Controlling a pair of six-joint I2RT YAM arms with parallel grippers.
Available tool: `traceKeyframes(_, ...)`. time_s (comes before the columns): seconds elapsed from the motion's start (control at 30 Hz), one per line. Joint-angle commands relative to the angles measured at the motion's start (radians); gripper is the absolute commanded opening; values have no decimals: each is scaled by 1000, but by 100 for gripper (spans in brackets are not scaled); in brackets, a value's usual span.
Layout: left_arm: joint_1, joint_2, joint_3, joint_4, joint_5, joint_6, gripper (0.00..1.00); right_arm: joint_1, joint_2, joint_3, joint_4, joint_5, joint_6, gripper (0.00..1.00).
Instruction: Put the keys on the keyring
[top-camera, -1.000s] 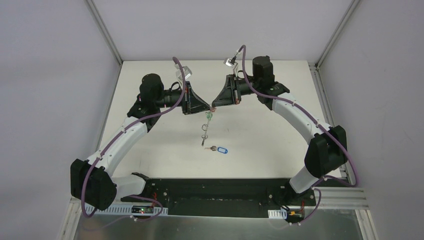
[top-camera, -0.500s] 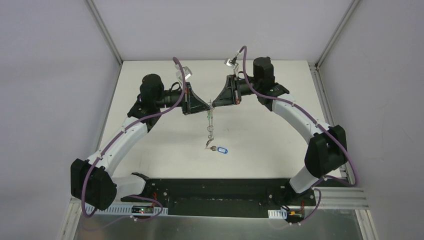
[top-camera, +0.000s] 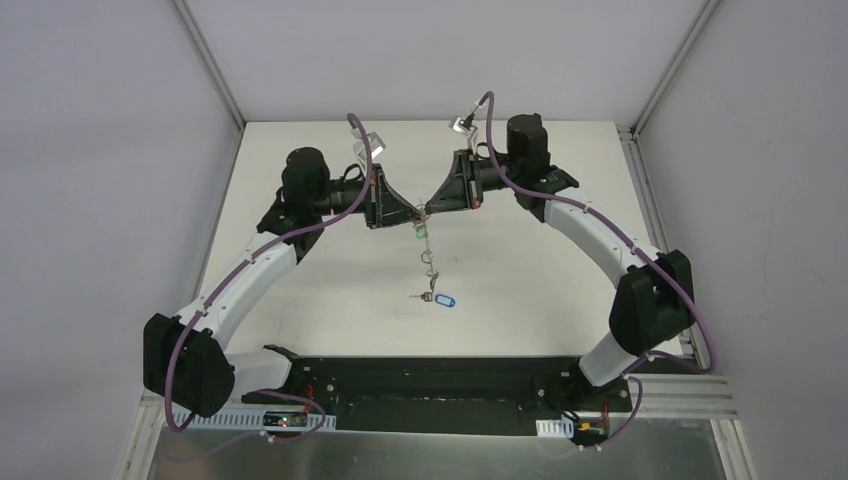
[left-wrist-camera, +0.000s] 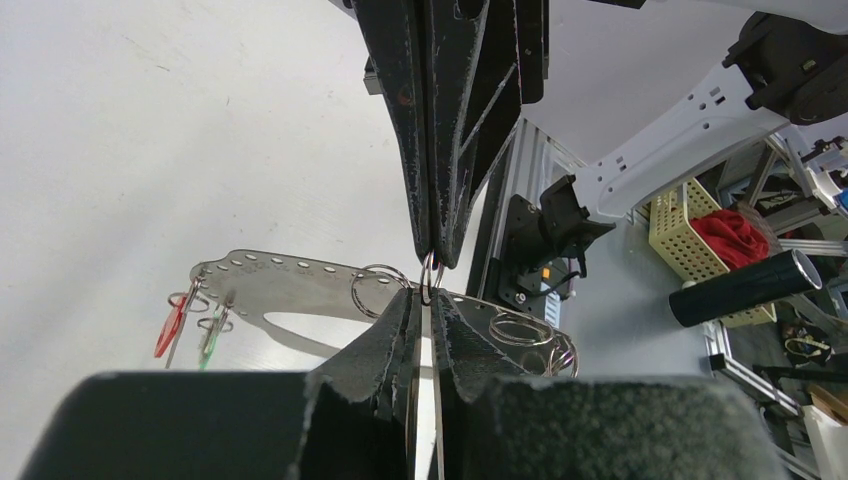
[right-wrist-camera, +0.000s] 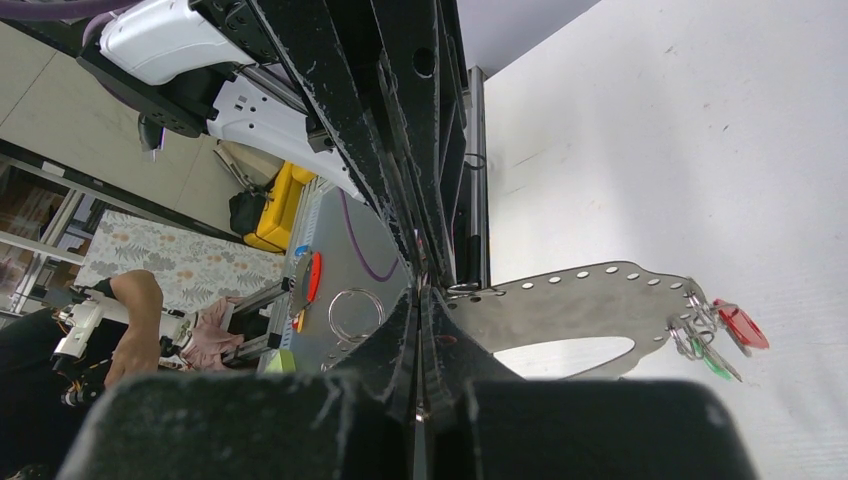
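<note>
Meeting tip to tip above the middle of the table (top-camera: 540, 280), the two grippers held the keyring (left-wrist-camera: 290, 272) up off the surface between them. The left gripper (left-wrist-camera: 424, 305) had its fingers drawn in to a sliver of a gap, with a small split ring between them: a grip on the ring. The right gripper (right-wrist-camera: 420, 300) faced it with its fingers pressed fully together. In the left wrist view the same small split ring (left-wrist-camera: 432, 272) stuck out from between their tips, pinched there just where it met the band. The keyring was a flat grey band pierced with a row of little holes. At one end hung a red tag (left-wrist-camera: 168, 325) and a green tag (left-wrist-camera: 208, 335); at the other, a few loose rings (left-wrist-camera: 520, 330). The key with the blue tag (top-camera: 440, 299) lay on the table on the near side of the grippers, right by the keyring's dangling end — whether the two touched I could not tell.
</note>
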Motion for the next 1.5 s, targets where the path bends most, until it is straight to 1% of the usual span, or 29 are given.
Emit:
traceKeyframes(0.0,-12,2,28,73,29,-15,8,13,-22,5,46,-24,7,0)
traceKeyframes(0.17,-16,10,35,74,29,-16,12,14,-22,4,45,-24,6,0)
traceKeyframes(0.27,-20,14,35,74,29,-16,12,14,-21,6,45,-23,7,0)
traceKeyframes(0.3,-21,15,35,73,30,-16,11,14,-21,7,45,-22,7,0)
traceKeyframes(0.4,-23,18,36,72,30,-15,0,13,-21,5,45,-22,5,0)
traceKeyframes(0.5,-23,11,37,47,24,4,0,12,-22,0,44,-21,1,0)
traceKeyframes(0.63,-23,-9,60,-89,4,84,0,4,-28,-15,42,-15,-17,0)
traceKeyframes(0.7,-23,-16,82,-152,-6,121,0,0,-32,-19,11,-5,-55,0)
traceKeyframes(0.87,-23,-19,138,-260,-24,153,0,5,-48,-10,-182,47,-253,0)
traceKeyframes(1.03,-23,-14,145,-273,-34,154,0,27,-55,-9,-236,61,-316,0)
traceKeyframes(1.17,-25,-14,136,-275,-44,162,0,43,-50,7,-267,57,-345,4)
traceKeyframes(1.27,-28,-15,142,-318,-48,200,0,48,-46,25,-281,49,-350,12)
traceKeyframes(1.47,-48,-11,152,-389,-38,271,0,51,-49,73,-360,58,-402,22)
